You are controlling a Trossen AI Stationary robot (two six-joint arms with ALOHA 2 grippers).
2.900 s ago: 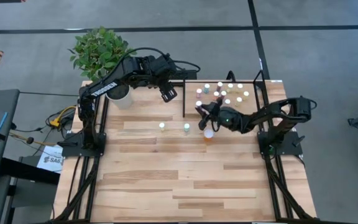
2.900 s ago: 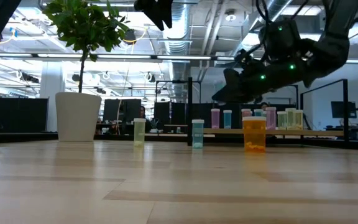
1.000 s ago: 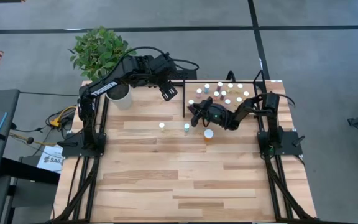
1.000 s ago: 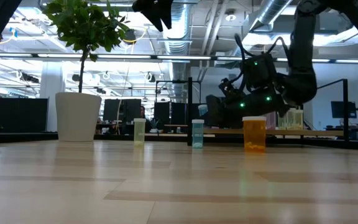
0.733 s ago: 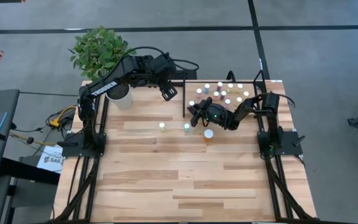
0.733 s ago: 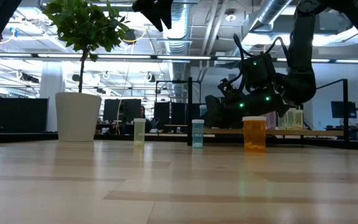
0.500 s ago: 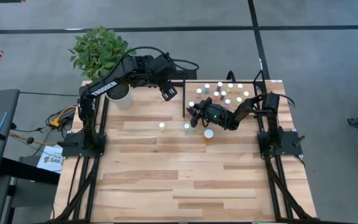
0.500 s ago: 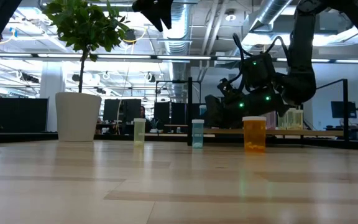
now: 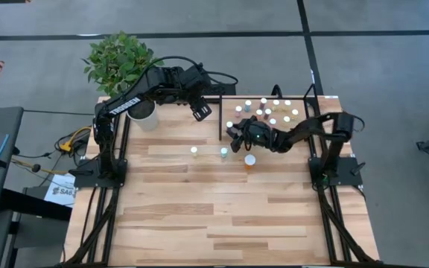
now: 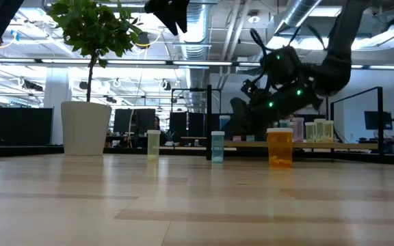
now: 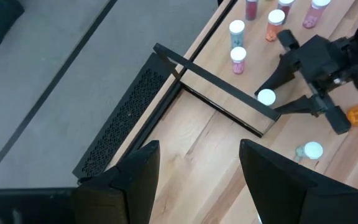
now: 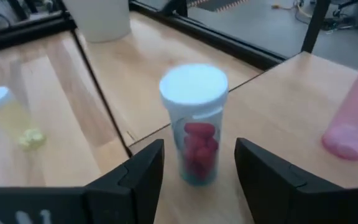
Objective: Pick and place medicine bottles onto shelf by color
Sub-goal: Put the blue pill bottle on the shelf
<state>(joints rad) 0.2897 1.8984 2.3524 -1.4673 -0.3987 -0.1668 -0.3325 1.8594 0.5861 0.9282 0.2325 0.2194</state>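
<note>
Opened within the last second: right gripper (image 9: 232, 131), fingers now parted about halfway and no longer pinching the small bottle (image 12: 193, 124) with red pills and a white cap. Stands upright between the two fingers, apart from both, clear of either pad in the right wrist view. Sits on the shelf (image 12: 291, 124), right at its corner and just inside the black frame edge. Looks like a finished placement for this one, so likely time to back out and go for the next.

Still out on the table, on the gripper's near side: pale yellow bottle (image 9: 194, 150), teal bottle (image 9: 223, 152) and the larger orange bottle (image 9: 249, 161), the orange one closest. Farther along the shelf, a pink bottle (image 12: 353, 118) and the rest of the sorted group, well apart from the fresh one.

Little margin at that corner: shelf edge directly beside the bottle, so a sideways brush on the way out could tip it off. Safest exit probably straight back or up, fingers kept apart. Open tabletop beyond the frame toward the plant pot (image 12: 98, 18).

Left gripper (image 9: 202, 112) waits high beyond the shelf's far corner, fingers apart, holding nothing.
</note>
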